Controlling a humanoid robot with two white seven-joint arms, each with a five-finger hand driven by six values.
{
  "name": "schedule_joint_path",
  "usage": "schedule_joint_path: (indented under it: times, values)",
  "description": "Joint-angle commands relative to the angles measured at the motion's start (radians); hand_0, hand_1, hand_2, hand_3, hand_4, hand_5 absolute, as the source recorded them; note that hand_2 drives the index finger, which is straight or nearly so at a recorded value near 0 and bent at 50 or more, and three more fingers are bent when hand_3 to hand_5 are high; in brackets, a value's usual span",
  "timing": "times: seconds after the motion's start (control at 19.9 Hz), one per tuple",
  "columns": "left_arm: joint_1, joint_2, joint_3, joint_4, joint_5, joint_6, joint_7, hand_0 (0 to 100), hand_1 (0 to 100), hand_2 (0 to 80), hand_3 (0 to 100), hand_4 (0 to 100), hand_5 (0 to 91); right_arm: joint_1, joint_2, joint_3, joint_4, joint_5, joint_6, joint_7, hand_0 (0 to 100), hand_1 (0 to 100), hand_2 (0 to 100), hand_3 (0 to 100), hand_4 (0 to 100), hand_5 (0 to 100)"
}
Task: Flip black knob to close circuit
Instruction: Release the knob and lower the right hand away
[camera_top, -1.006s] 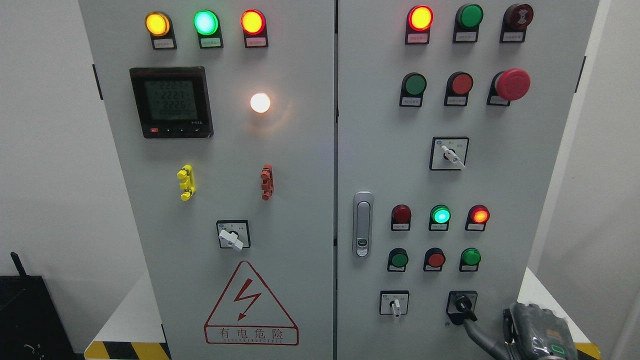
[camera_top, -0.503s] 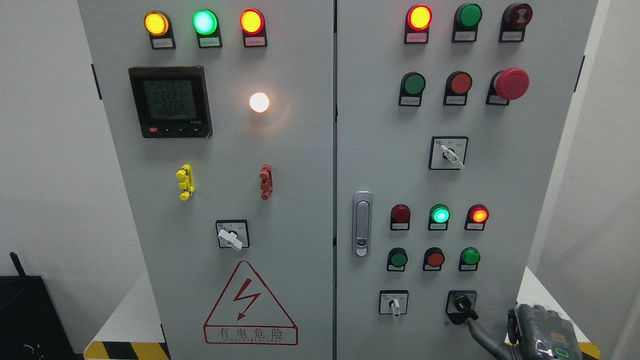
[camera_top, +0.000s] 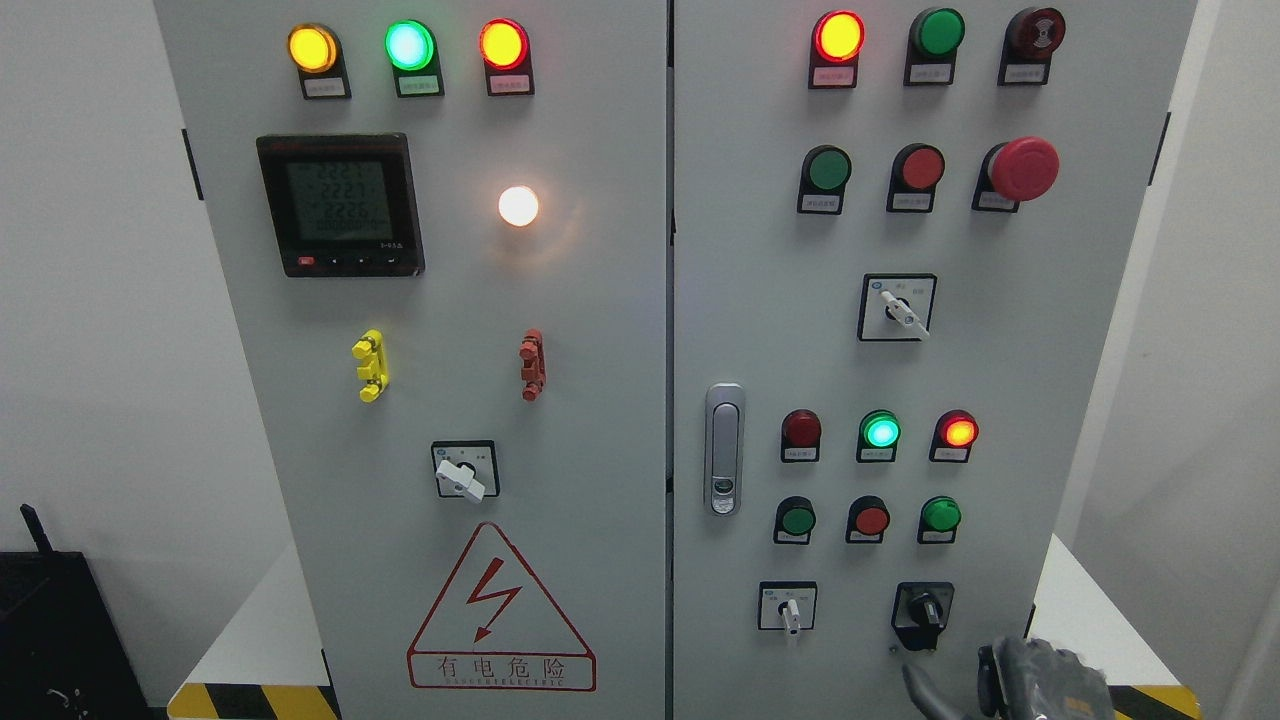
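Note:
The black knob (camera_top: 925, 610) sits on a black plate at the lower right of the right cabinet door (camera_top: 1000, 380), its handle pointing straight down. My right hand (camera_top: 1040, 685) shows at the bottom edge, below and to the right of the knob. It is apart from the knob and mostly cut off by the frame. My left arm does not show.
A white selector switch (camera_top: 790, 608) is left of the knob. Above it are a row of push buttons (camera_top: 870, 518), indicator lamps (camera_top: 880, 430) and another selector (camera_top: 897, 308). The door latch (camera_top: 724, 448) is by the seam. A red emergency stop (camera_top: 1022, 168) juts out at the top right.
My right hand has dropped down and away from the black knob, which it touched before. The knob's handle has turned from pointing lower right to pointing straight down.

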Motion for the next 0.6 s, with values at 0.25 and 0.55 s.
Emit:
schedule_joint_path:
  times: [0.25, 0.55]
  values:
    - [0.001, 0.0, 0.0, 0.0, 0.0, 0.001, 0.0, 12, 56, 0.0, 0, 0, 0.0, 0.246, 0.112, -0.248, -0.221, -0.976, -0.281, 0.221, 0, 10, 19, 35, 27, 23]
    - [0.001, 0.0, 0.0, -0.001, 0.0, 0.001, 0.0, 12, 56, 0.0, 0, 0, 0.0, 0.37, 0.131, -0.376, -0.262, -1.401, -0.294, 0.323, 0, 1, 0, 0, 0, 0]
